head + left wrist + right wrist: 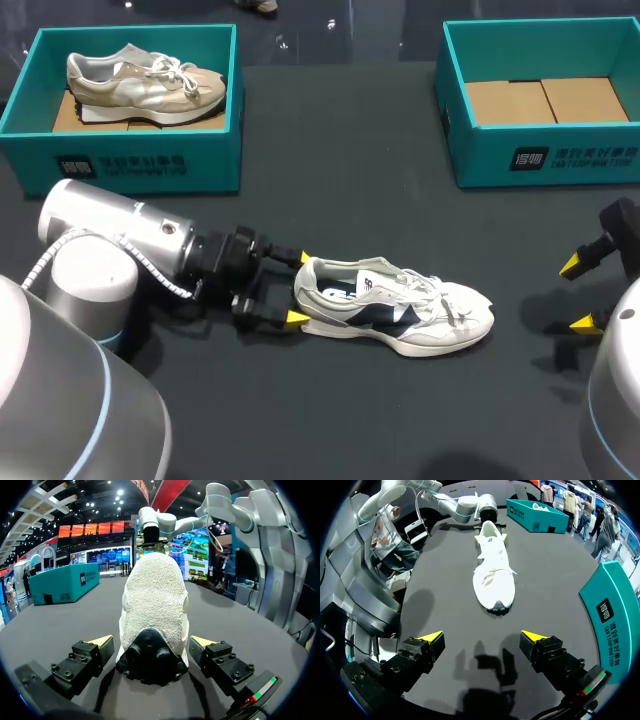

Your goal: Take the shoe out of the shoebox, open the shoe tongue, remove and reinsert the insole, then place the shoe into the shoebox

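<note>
- The dark table (330,210) carries two teal boxes: the left shoebox (140,160) holds a beige shoe (140,82), and the right shoebox (540,155) shows its cardboard floor.
- The white shoe (400,310) stands on the table, outside both boxes.
- The left gripper (300,288) is released, a finger either side of the heel.
- The right gripper (578,294) is spread, well apart from the toe.

Black table (340,160) — beige shoe (145,85) in teal box (140,152).

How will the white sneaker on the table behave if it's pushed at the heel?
The white sneaker stands flat on its sole, so it would probably slide rather than tip. Its upper and loose laces look soft and would likely give; the heel, between the open fingers of the left gripper, seems firmer.
</note>
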